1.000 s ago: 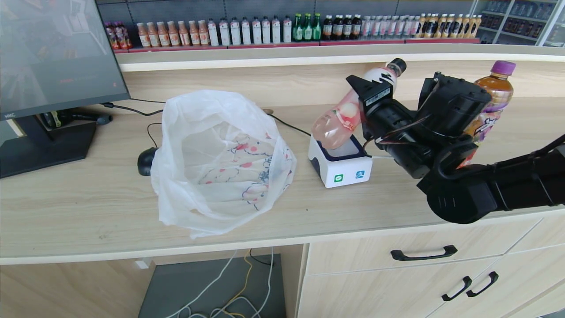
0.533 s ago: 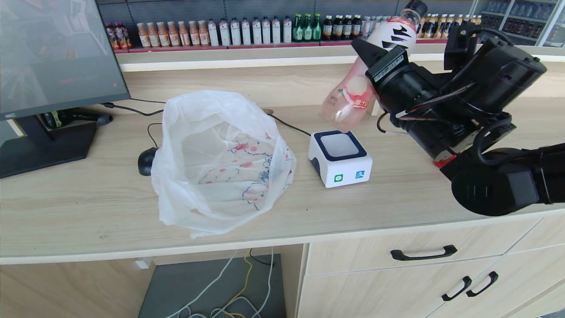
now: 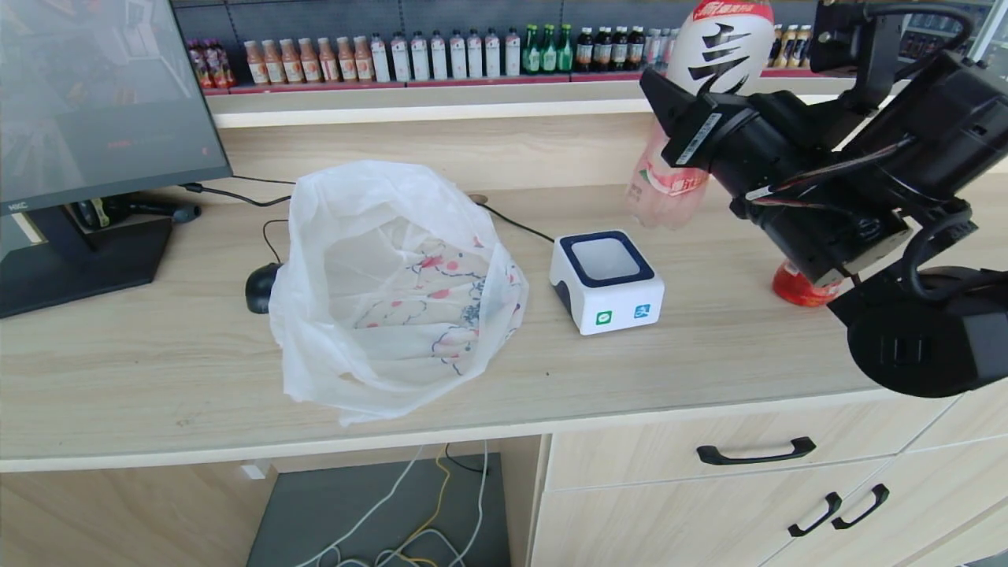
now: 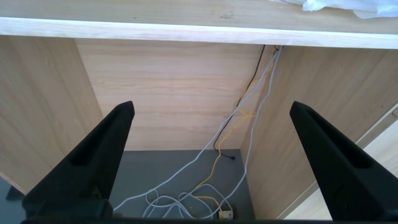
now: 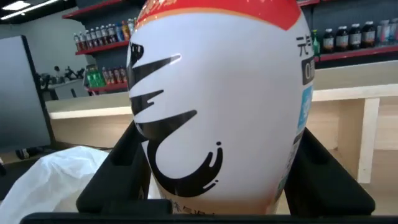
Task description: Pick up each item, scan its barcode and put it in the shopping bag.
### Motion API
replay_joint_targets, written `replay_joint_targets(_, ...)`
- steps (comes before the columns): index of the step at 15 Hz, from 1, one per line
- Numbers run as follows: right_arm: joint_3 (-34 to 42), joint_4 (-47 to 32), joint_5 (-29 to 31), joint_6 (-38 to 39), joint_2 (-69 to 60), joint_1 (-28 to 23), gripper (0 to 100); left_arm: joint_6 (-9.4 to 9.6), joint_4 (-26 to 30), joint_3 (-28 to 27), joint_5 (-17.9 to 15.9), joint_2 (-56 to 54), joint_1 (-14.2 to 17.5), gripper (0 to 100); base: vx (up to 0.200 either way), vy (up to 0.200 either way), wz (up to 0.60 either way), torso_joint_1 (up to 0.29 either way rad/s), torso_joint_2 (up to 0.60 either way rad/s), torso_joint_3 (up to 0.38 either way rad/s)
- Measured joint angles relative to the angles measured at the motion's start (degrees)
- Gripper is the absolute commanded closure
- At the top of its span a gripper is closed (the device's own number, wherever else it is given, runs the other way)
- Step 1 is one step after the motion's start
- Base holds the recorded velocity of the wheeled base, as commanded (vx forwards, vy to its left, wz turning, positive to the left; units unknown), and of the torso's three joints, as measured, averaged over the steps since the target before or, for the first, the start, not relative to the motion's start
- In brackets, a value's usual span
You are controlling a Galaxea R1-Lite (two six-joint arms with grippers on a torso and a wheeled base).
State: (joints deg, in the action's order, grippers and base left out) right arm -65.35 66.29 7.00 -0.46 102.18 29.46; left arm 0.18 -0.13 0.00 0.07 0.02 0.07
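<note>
bottle hung pinched in my right tool, up right of the scanner; staying high seemed wise toward the bag.

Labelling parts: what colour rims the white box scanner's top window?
Dark navy blue, on the white box scanner; the head view shows it best.

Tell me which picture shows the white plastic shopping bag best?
The head view: the whole white plastic shopping bag sits open. The left wrist view catches its edge; the right wrist view, a corner.
</note>
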Motion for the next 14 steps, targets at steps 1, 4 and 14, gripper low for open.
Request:
replay_joint_targets(1, 2.02, 1.01, -0.05, -2.35, -0.85, 0.20, 100, 0.00, -0.02, 0.00, 0.00, 0.00, 0.00, 0, 0.000, 0.000, 0.00, 0.000, 0.00, 0.000)
replay_joint_targets(4, 9.55, 3.04, -0.35, -8.07, -3.43, 0.55, 100, 0.06, 0.00, 0.00, 0.00, 0.00, 0.02, 0, 0.000, 0.000, 0.00, 0.000, 0.00, 0.000)
replay_joint_targets(14, 15.49, 8.73, -1.37, -11.19, -6.56, 0.79, 100, -0.09, -0.02, 0.00, 0.00, 0.00, 0.00, 0, 0.000, 0.000, 0.00, 0.000, 0.00, 0.000)
